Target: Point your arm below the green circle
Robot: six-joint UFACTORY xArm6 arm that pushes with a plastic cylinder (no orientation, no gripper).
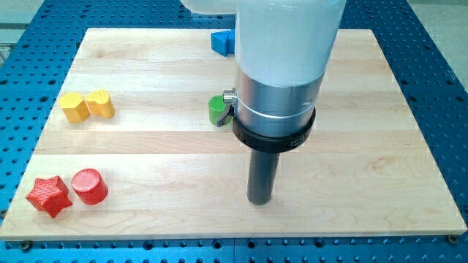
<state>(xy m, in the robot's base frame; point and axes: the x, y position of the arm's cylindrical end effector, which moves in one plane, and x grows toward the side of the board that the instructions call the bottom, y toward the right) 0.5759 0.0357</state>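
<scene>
The green circle (217, 109) sits near the middle of the wooden board (146, 161), partly hidden behind the arm's silver and white body. My tip (259, 201) rests on the board below and to the right of the green circle, well apart from it.
A blue block (222, 42) lies at the view's top, partly hidden by the arm. A yellow block (74, 107) and a yellow block (100, 104) sit touching at the left. A red star (48, 196) and a red cylinder (89, 185) sit at the bottom left.
</scene>
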